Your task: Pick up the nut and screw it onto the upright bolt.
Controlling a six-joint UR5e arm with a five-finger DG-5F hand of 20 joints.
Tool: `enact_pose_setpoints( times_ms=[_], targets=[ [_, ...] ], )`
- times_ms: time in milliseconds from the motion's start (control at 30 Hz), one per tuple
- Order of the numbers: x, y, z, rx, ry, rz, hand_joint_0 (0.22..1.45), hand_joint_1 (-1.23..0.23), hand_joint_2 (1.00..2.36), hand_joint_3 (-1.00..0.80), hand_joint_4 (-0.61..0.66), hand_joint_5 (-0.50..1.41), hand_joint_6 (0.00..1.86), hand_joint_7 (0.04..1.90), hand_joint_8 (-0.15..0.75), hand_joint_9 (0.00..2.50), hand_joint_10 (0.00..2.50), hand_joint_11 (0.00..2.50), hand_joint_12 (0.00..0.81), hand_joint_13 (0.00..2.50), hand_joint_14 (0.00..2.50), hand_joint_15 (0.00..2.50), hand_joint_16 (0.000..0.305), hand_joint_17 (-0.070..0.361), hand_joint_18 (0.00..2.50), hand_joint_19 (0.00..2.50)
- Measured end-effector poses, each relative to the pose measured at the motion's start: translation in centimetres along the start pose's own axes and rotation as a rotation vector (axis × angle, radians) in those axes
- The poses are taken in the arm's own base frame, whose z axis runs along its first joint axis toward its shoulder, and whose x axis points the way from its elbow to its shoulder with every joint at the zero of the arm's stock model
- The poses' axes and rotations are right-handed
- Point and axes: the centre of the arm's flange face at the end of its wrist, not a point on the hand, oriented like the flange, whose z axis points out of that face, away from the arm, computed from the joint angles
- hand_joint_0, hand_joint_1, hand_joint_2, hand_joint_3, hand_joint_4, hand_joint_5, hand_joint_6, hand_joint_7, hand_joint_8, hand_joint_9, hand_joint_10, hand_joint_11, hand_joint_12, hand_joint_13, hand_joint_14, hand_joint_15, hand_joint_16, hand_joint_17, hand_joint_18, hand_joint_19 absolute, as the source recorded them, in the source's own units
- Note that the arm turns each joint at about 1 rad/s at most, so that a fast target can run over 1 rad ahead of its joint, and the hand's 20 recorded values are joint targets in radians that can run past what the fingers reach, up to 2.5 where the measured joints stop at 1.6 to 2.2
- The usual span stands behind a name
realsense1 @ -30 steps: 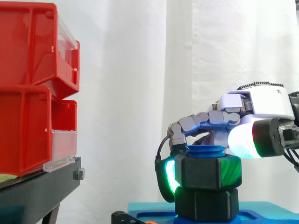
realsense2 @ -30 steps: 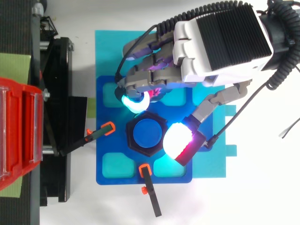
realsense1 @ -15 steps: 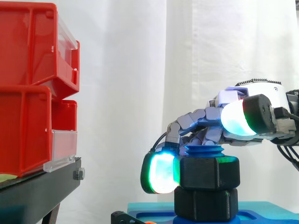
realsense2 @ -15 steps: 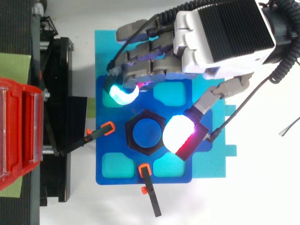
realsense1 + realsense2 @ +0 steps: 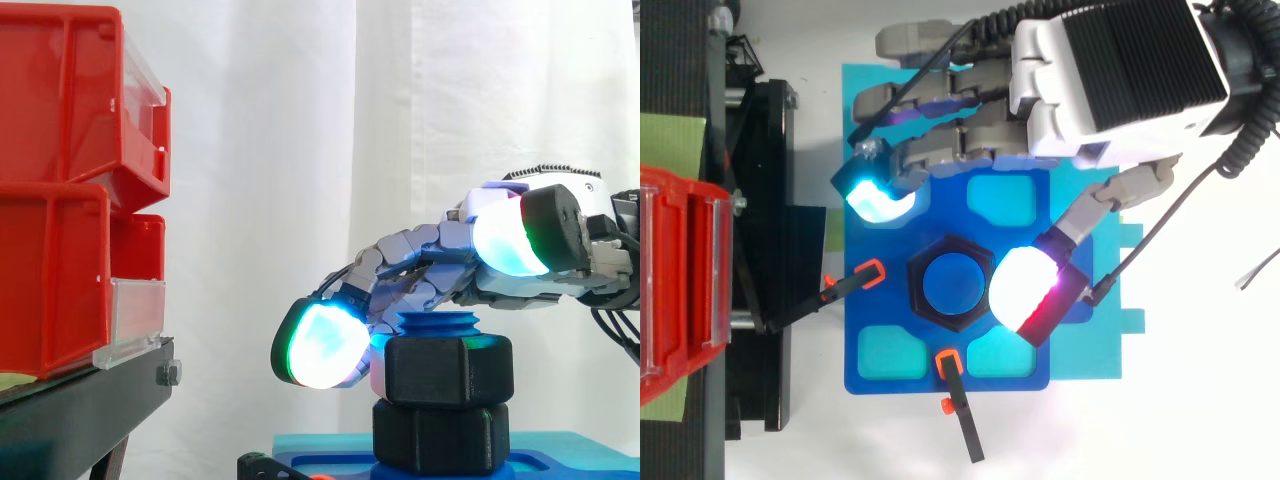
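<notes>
On the upright bolt (image 5: 438,323), the nut (image 5: 448,370) is seated. The hand (image 5: 1110,70) is released, fingers (image 5: 320,345) extended clear. Screwing is judged under way; closure round the nut is required next.

We read no text, number, label or sign anywhere: the red bins (image 5: 60,120), the black nut (image 5: 445,370), the blue plate (image 5: 920,378) and the robot hand (image 5: 1110,80) bear no legible print.

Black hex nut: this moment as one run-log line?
black plastic hex nut: threaded on upright blue bolt, bolt tip showing above | robot hand: open, gripping nothing
</notes>
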Motion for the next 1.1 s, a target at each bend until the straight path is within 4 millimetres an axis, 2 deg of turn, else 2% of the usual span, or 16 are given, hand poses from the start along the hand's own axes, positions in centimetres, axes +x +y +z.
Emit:
enact_pose_setpoints(
  times_ms=[333, 633, 1100],
  targets=[
    [0.5, 1.2, 0.6, -0.015, 0.008, 0.002, 0.44, -0.05, 1.0, -0.5, 0.21, -0.07, 0.5, 0.87, 0.233, 0.57, 0.0, 0.0, 0.314, 0.23, 0.0, 0.0, 0.041, 0.092, 0.0, 0.0],
    [0.9, 2.0, 1.1, -0.027, 0.013, 0.001, 0.45, -0.1, 1.0, -0.5, 0.22, -0.06, 0.5, 1.06, 0.246, 0.6, 0.0, 0.0, 0.314, 0.27, 0.0, 0.0, 0.041, 0.091, 0.0, 0.0],
    [0.8, 1.9, 1.0, -0.025, 0.012, 0.004, 0.46, -0.14, 1.0, -0.5, 0.22, -0.05, 0.5, 1.17, 0.258, 0.66, 0.0, 0.0, 0.31, 0.31, 0.0, 0.0, 0.038, 0.086, 0.0, 0.0]
  ],
)
